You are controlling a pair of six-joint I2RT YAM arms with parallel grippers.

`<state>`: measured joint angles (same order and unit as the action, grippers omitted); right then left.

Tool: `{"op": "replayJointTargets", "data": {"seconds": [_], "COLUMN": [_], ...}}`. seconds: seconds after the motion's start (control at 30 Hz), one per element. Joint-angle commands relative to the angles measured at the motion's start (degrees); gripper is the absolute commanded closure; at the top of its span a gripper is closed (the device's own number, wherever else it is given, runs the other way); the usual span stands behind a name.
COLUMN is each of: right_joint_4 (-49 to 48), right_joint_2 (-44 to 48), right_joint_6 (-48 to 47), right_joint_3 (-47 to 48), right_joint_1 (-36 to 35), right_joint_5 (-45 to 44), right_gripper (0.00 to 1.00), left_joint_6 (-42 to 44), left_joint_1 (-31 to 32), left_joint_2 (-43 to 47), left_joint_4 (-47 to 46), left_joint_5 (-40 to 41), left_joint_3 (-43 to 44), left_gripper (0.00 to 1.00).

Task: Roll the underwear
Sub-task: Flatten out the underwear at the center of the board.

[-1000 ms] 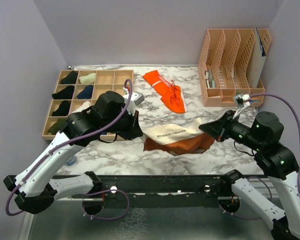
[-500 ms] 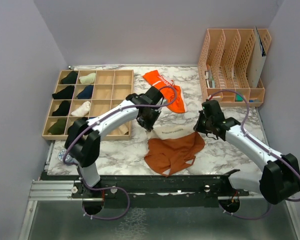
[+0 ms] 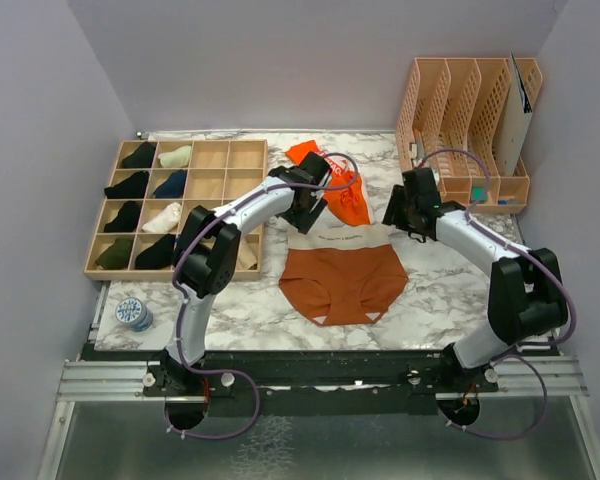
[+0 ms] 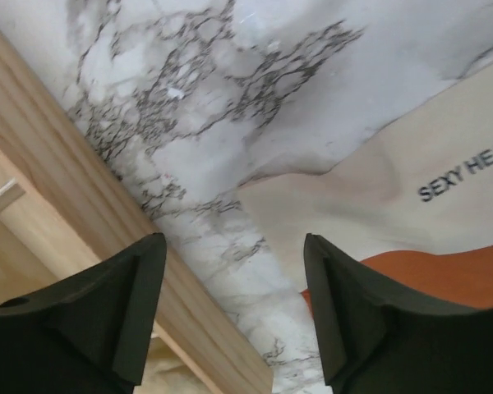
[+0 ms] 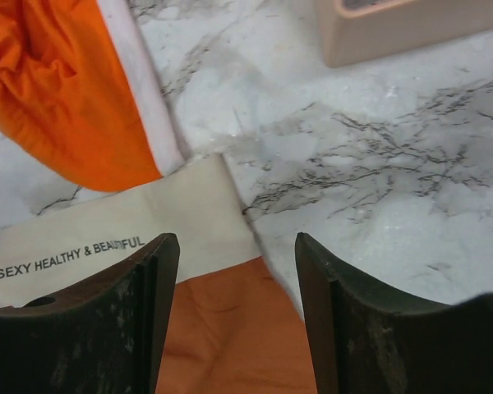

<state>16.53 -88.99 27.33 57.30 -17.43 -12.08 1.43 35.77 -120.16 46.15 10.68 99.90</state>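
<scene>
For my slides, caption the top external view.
The left pincer and right pincer hover open over the waistband corners of the rust-brown briefs spread flat; orange briefs lie behind.

Rust-brown briefs [image 3: 343,288] w/ cream lettered band [image 3: 342,240] — orange briefs [image 3: 350,203], white-grey veined table [image 3: 450,290].

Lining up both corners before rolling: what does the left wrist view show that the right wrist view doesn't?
Left wrist only: the wooden compartment box's edge. Right wrist only: the bright orange cloth brief and peach plastic file rack's corner. Both: the rust-brown cloth brief with cream lettered waistband, marble tabletop, the open left pincer or right pincer.
</scene>
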Motion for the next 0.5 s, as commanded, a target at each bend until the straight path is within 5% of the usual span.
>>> {"op": "replayJointTargets", "data": {"seconds": [0.0, 0.2, 0.47], "right_joint_4": [6.57, 12.28, -0.8], "right_joint_2": [3.02, 10.14, 18.3], "right_joint_6": [-2.83, -2.23, 6.97], "right_joint_3": [2.32, -4.24, -23.95], "right_joint_1": [2.96, 3.1, 2.93], "right_joint_5": [5.33, 19.69, 48.05], "right_gripper": [0.37, 0.39, 0.65], "left_joint_6": [0.46, -5.76, -26.43], "left_joint_1": [-1.57, -1.49, -0.86], "left_joint_2": [4.11, 18.0, 34.89], "left_joint_4": [1.06, -0.92, -22.87], "left_joint_5": [4.78, -17.76, -34.24], "left_joint_3": [-0.57, -11.79, -42.45], "left_gripper": [0.21, 0.16, 0.19]}}
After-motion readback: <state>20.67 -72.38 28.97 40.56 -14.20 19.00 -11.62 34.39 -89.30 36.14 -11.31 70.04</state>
